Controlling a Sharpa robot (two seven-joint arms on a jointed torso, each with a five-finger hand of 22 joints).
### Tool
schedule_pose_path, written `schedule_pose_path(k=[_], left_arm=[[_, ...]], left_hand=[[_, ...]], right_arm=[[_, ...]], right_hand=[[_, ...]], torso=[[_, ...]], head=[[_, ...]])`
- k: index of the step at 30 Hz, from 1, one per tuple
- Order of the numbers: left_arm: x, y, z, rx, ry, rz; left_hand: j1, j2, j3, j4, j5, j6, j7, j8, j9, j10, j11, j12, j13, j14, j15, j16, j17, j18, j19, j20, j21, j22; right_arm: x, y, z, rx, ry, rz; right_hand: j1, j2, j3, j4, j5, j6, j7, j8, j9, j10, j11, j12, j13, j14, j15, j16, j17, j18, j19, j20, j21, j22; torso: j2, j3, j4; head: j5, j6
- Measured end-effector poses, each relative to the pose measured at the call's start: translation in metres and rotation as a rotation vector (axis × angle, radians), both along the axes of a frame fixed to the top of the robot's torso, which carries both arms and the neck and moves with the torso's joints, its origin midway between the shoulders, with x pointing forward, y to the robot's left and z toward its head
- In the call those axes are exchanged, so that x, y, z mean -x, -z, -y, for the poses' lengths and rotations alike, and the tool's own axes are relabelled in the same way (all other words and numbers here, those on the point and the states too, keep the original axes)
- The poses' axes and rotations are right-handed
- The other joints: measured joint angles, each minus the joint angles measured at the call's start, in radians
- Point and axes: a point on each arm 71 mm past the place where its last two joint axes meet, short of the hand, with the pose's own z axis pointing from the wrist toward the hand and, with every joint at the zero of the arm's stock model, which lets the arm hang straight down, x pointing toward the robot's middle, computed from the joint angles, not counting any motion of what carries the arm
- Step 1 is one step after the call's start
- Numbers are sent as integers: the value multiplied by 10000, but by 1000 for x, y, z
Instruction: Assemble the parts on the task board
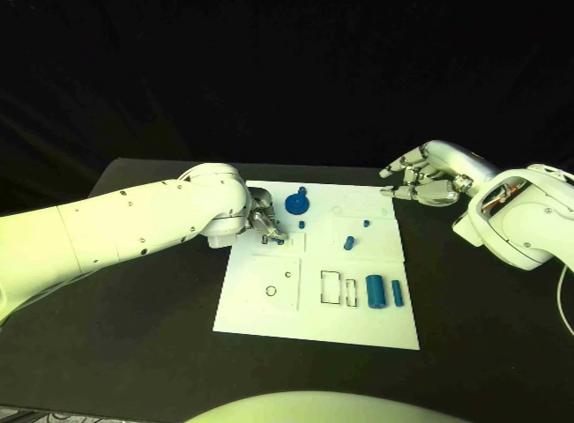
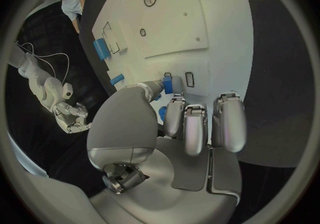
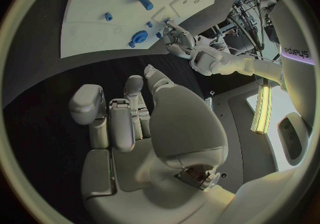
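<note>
Black table (image 1: pixel 134 335), parts (image 1: pixel 384 292) on task board (image 1: pixel 363 326)

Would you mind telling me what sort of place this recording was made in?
Most likely a robotics lab set up for assembly trials: a black table against dark surroundings, a white task board with small blue parts and outlined slots, and equipment racks beyond the table.

- Left arm reaches in, its hand (image 1: pixel 264 222) turned fingers-down; thumb and a fingertip (image 2: pixel 172 108) pinch a small blue part (image 2: pixel 168 83).
- Right hand (image 1: pixel 425 176) is raised, well apart from the left, fingers loosely curled, holding nothing.
</note>
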Motion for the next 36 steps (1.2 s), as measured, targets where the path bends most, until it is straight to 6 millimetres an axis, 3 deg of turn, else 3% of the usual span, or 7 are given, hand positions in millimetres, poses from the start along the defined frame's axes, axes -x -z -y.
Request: schedule_pose_path(k=[8, 11, 36], left_arm=[[1, 0, 1, -52, 88, -35], [1, 0, 1, -51, 101, -30], [1, 1, 2, -78, 252, -79]], left_hand=[[-1, -1, 1, -1, 0, 3, 0, 34, -1, 41, 30, 4, -1, 0, 0, 0, 0, 0, 0, 0, 0, -1], [-2, -2, 2, -2, 3, 29, 3, 34, 0, 41, 30, 4, -1, 0, 0, 0, -1, -153, 0, 0, 3, -1], [-239, -159, 184, -185, 254, 53, 21, 33, 58, 140, 2, 46, -3, 0, 0, 0, -4, -151, 72, 0, 78, -3]], right_arm=[[0, 0, -1, -2, -10, -3], [0, 0, -1, -2, -11, -3], [-1, 1, -2, 10, -26, -31]], right_hand=[[0, 0, 0, 0, 0, 0, 0, 0, 0, 1, 0, 0, -8, 0, 0, 0, 0, -1, 0, 0, 0, -6], [0, 0, 0, 0, 0, 0, 0, 0, 0, 1, 1, 0, -8, 0, 0, 0, 0, 0, 0, 0, 0, -5], [0, 0, 28, 28, 0, 0, 0, 0, 0, 2, 2, 0, -19, 0, 0, 0, 0, 0, 0, 0, 0, -14]], torso=[[0, 3, -4], [1, 5, -5], [6, 9, 0]], head=[[6, -24], [5, -30], [-12, -97]])
